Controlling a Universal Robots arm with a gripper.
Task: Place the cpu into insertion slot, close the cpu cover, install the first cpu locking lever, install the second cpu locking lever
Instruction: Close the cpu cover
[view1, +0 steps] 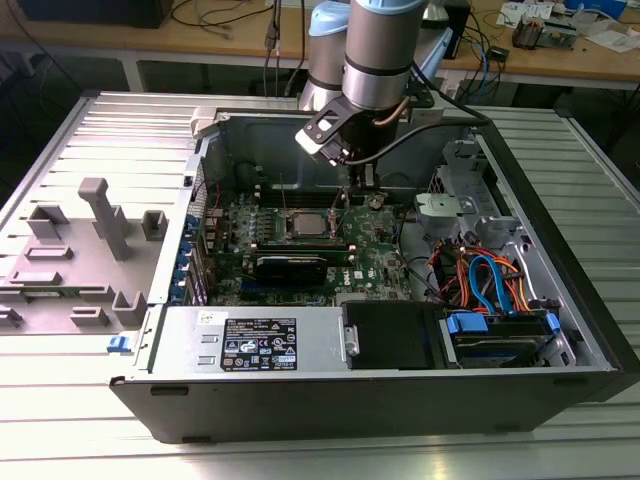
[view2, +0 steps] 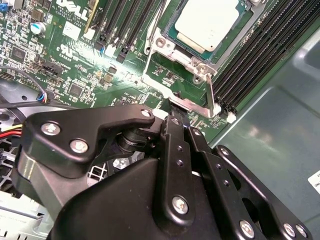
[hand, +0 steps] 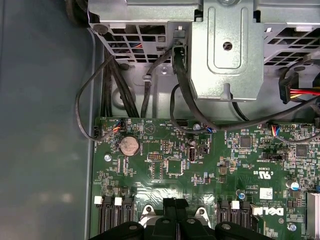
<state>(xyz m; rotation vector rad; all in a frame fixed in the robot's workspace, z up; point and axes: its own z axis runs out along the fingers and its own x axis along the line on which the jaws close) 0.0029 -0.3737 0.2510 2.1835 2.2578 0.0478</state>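
Already the cpu (view2: 207, 22) lies in the slot (view1: 284, 224), cover (view2: 192, 61) shut over it; gripper (view2: 176, 119) jaws look closed, tips against a lever (view2: 199, 106) just beside the slot, grasp unclear; I'd push steadily sideways so it hooks without slipping.

The arm (view1: 378, 45) comes down steeply from above, with its wrist turned a little to the exterior view's left. The gripper (view1: 348, 188) points downward. In both wrist views its black fingers (view2: 172, 137) (hand: 170, 210) are pressed together.
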